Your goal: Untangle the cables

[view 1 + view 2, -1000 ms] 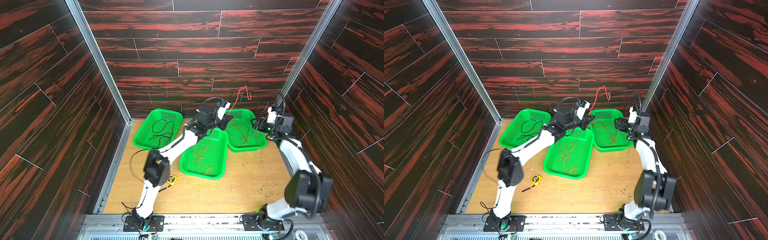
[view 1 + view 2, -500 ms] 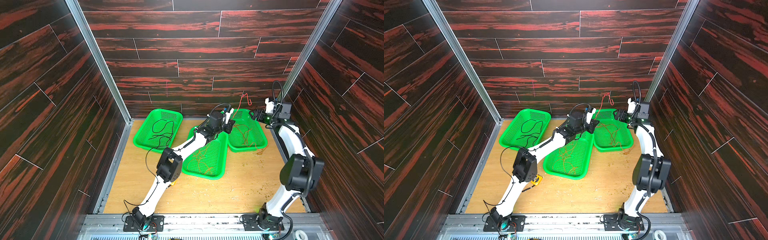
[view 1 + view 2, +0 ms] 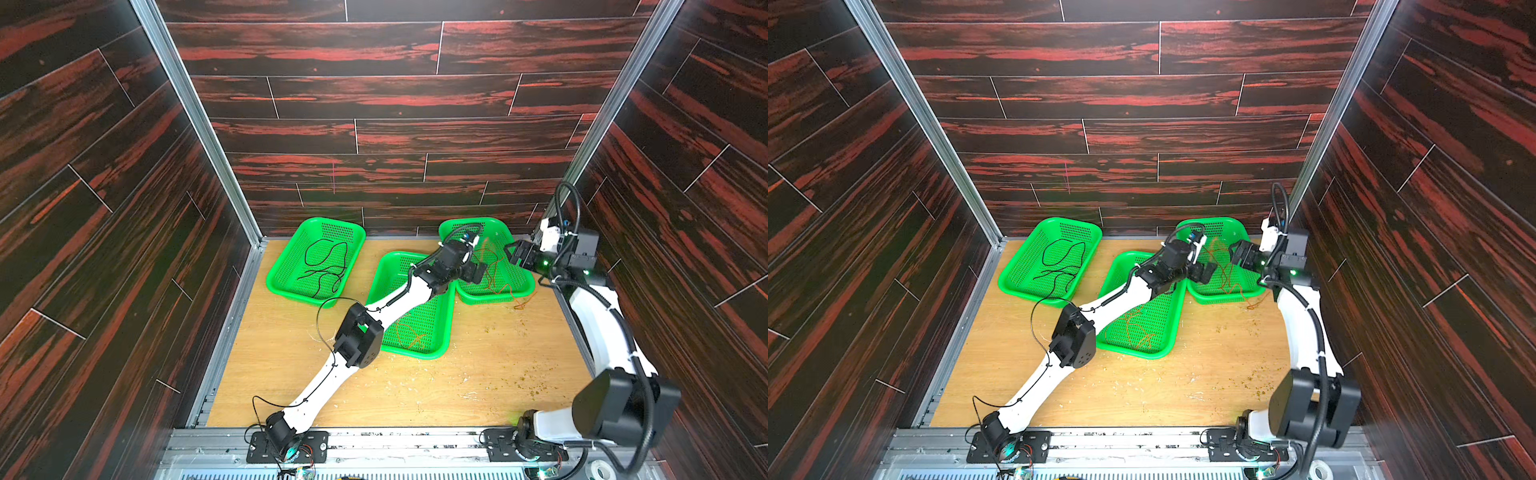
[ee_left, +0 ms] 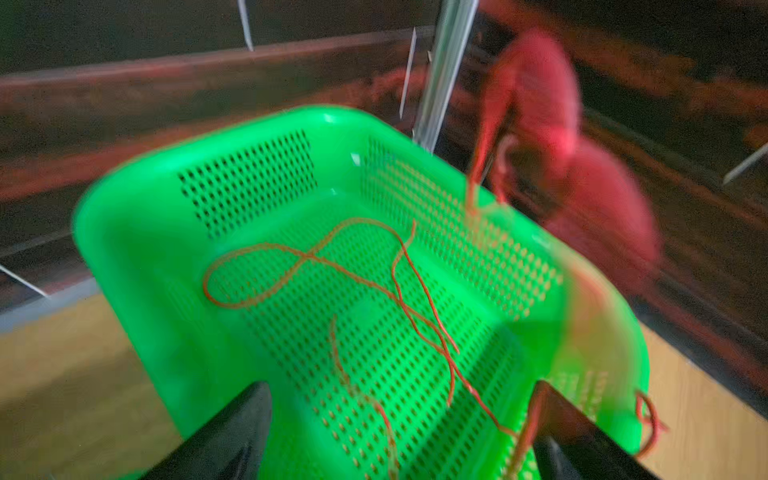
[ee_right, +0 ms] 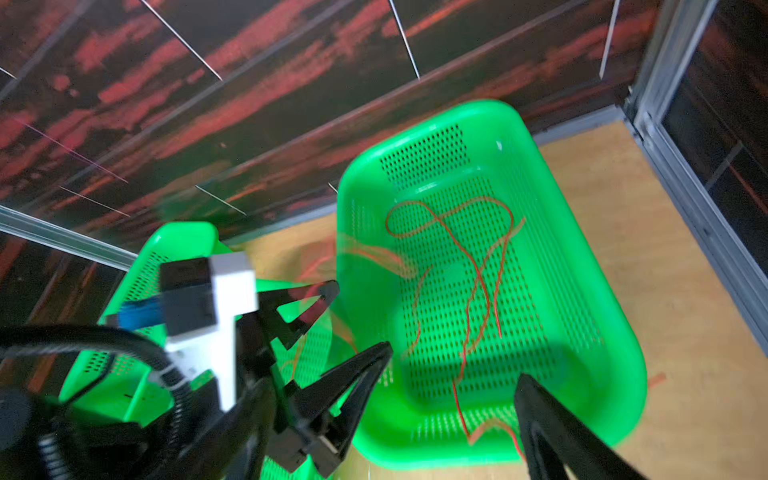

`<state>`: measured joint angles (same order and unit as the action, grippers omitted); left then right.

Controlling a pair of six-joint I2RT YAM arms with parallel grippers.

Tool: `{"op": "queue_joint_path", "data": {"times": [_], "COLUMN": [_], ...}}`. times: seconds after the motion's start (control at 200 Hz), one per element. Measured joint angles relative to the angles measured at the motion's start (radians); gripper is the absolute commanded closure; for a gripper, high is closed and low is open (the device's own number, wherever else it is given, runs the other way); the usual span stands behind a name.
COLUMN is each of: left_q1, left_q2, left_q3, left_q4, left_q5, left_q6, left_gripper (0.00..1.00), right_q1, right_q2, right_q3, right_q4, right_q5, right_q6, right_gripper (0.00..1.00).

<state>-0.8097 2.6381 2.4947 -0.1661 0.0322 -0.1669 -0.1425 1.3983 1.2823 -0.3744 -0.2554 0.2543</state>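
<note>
Wooden table (image 3: pixel 478 374), dark panelled walls (image 3: pixel 374 104). Cables lie apart, I judge, one per basket so none cross: orange cable (image 3: pixel 411 338) in middle basket (image 3: pixel 411 353), black cable (image 3: pixel 324 272) in basket to its left (image 3: pixel 291 257), red cable (image 4: pixel 313 256) in basket to its right (image 4: pixel 137 257). My left gripper (image 4: pixel 403 386) above that right one, spread wide, red strand maybe brushing finger (image 4: pixel 582 444), view blurred. My right gripper (image 5: pixel 455 361) there too, wide, empty.

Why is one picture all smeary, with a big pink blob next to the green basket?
Left wrist view: motion blur smears the green basket; the pink blob is too smeared to identify; the red cable inside is readable. Right wrist view: ghostly red streaks beside the basket, its floor sharper. Both top views: sharp.
</note>
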Motion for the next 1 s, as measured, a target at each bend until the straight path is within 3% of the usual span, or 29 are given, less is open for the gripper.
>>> {"op": "queue_joint_path", "data": {"times": [0.245,0.491,0.626,0.792,1.002], "left_q1": [-0.013,-0.009,-0.003,0.000,0.027], "left_q2": [-0.041,-0.187,-0.217,-0.217,-0.274], "left_q3": [0.029,0.006,0.059,0.074,0.001], "left_q4": [-0.148,-0.275,-0.309,-0.345,-0.459], "left_q5": [-0.031,-0.035,-0.032,-0.016,-0.054], "left_q6": [0.105,0.195,0.206,0.205,0.232], "left_gripper": [0.01,0.01,0.01,0.01,0.01], "right_q1": [0.000,0.008,0.016,0.075,0.093], "right_q2": [-0.020,-0.020,-0.026,-0.026,-0.018], "right_q3": [-0.013,-0.031,-0.100,-0.159,-0.155], "right_q4": [-0.024,-0.077,-0.087,-0.131,-0.170], "right_q5": [0.003,0.048,0.065,0.074,0.189], "right_q6": [0.000,-0.005,-0.003,-0.010,-0.031], "right_gripper": [0.13,0.15,0.19,0.18,0.19]}}
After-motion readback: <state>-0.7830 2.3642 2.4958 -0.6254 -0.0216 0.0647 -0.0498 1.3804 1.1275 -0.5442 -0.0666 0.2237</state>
